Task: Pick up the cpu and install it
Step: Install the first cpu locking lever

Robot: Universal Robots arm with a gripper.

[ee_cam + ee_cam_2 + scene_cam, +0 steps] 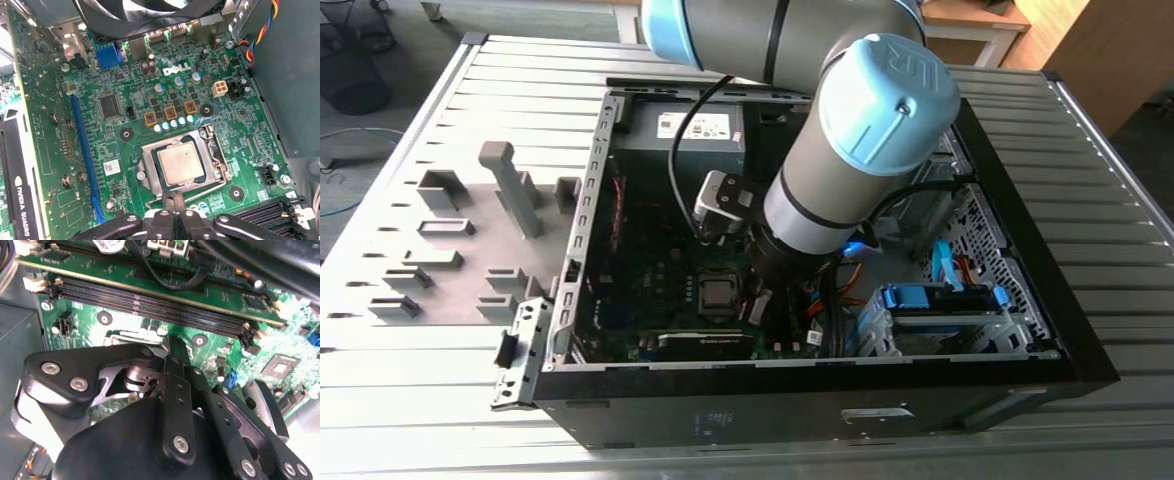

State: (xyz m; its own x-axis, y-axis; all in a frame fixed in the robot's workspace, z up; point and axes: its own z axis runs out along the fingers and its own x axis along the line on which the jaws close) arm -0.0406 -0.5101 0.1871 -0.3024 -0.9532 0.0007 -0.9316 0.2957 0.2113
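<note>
In the first wrist view, the black multi-link gripper [175, 200] is showing at the bottom centre with its fingertips pressed together, grasping nothing. Just beyond those tips, toward the frame's centre, the flat square silvery-grey metal-topped cpu [180, 162] is lying seated in the dark rectangular metal socket frame [216, 150] on the green motherboard [100, 150], apart from the gripper.

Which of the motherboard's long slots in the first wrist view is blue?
The long blue expansion slot running beside the cpu socket; the memory slots at the board's edge are black.
</note>
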